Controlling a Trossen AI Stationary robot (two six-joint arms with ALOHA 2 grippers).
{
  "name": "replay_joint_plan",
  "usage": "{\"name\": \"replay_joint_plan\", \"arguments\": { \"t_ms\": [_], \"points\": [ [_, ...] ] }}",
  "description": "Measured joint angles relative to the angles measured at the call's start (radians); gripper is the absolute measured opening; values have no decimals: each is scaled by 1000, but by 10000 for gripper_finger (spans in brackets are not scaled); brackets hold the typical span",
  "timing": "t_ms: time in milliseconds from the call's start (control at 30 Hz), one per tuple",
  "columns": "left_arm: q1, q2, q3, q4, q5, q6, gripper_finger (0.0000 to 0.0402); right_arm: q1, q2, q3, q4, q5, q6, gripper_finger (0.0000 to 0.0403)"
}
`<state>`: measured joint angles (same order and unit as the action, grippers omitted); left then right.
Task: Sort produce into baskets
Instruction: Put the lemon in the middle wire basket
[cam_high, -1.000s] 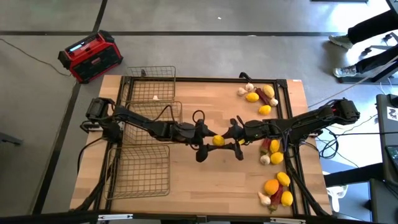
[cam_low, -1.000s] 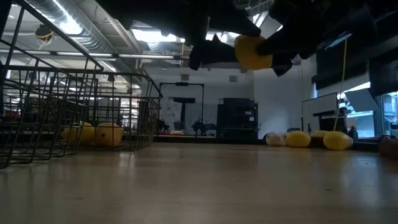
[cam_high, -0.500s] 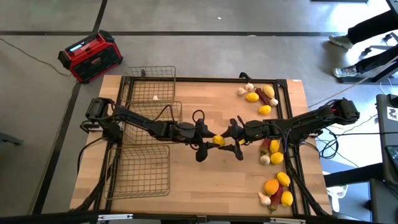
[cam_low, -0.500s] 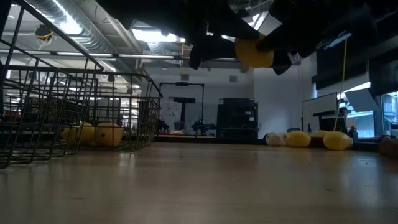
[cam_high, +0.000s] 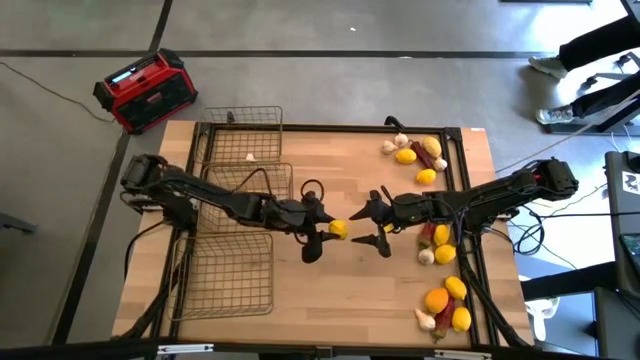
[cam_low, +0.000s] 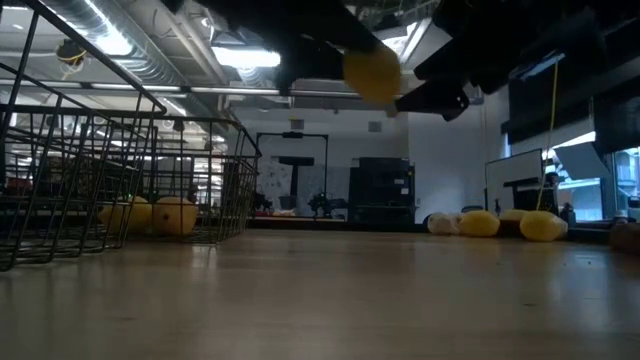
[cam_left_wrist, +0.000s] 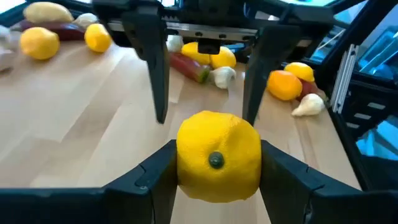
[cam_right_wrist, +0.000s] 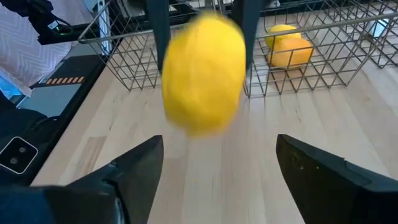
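A yellow lemon (cam_high: 338, 229) hangs over the table's middle with my left gripper (cam_high: 330, 230) shut on it. In the left wrist view the lemon (cam_left_wrist: 217, 155) fills the gap between the fingers, stem end toward the camera. Just right of it my right gripper (cam_high: 373, 225) stands open, holding nothing, its fingers (cam_left_wrist: 155, 68) a little beyond the lemon. Three wire baskets (cam_high: 225, 275) lie along the left side. The middle one holds lemons (cam_right_wrist: 287, 46). More produce (cam_high: 437, 243) lies along the right edge. My left gripper pinches the lemon by its two opposite sides (cam_left_wrist: 181, 163) between its two fingers (cam_left_wrist: 155, 177). The fingers come from the table's left, slanting a little downward. The lemon is lifted well clear of the table (cam_low: 372, 72).
Heaps of lemons, garlic, chili and oranges lie at the far right (cam_high: 415, 155) and near right (cam_high: 447, 305). A red-and-black box (cam_high: 145, 90) stands on the floor beyond the far left corner. A person's legs (cam_high: 590, 50) show at the far right.
My right gripper has opened and let go of the lemon while staying in place. My left gripper has shut on the lemon and drawn it toward the table's left and upward, away from the right gripper.
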<state>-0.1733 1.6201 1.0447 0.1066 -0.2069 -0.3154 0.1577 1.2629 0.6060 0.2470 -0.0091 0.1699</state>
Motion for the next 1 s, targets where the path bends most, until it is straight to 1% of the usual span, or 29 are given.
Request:
{"name": "replay_joint_plan", "arguments": {
  "t_ms": [267, 400, 567, 667, 767, 833, 1000],
  "points": [
    [-23, -200, 0, -271, -97, -47, 183, 0, 0, 0, -14, 0, 4, 308],
    [-40, -300, 0, -424, -190, -89, 183, 0, 0, 0, -20, -1, 5, 308],
    [-54, -396, 0, -619, -328, -176, 183, 0, 0, 0, -20, -1, 5, 308],
    [-55, -429, 0, -712, -412, -234, 183, 0, 0, 0, -19, -1, 5, 308],
    [-50, -435, 0, -796, -478, -295, 183, -1, 0, 0, -19, -1, 5, 308],
    [-39, -434, -4, -837, -499, -340, 183, -1, 0, 0, -19, -1, 5, 308],
    [-6, -432, -62, -851, -501, -420, 183, -1, 0, 0, -19, 0, 5, 308]
  ]
}}
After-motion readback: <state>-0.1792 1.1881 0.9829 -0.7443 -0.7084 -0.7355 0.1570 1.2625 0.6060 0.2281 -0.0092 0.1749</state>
